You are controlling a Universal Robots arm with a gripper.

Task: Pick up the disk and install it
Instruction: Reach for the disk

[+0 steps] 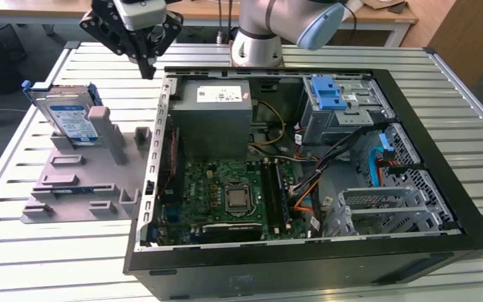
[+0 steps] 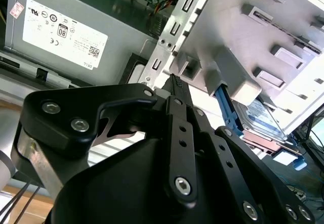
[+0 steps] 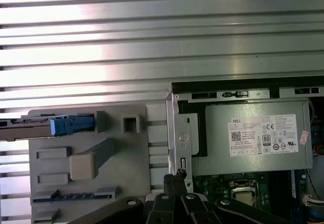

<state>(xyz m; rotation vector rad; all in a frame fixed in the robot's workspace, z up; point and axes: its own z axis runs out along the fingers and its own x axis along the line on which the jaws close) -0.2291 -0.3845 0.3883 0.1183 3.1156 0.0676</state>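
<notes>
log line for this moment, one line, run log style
gripper: shut, empty, by computer case wall | disk: upright in grey stand, untouched | install: not yet done

1. The disk [image 1: 68, 118] is a flat silver rectangle with a white-and-blue label and blue plastic rails along its edges.
2. It stands on edge, tilted slightly back, in a grey stand [image 1: 82, 189] on the counter [image 1: 23, 264].
3. It sits well apart from the fingers [image 1: 146, 65], below them and toward the exterior view's left.
4. The first wrist view shows the disk [image 3: 25, 128] edge-on. In the second wrist view it [image 2: 263, 120] lies beyond the fingertips.
</notes>
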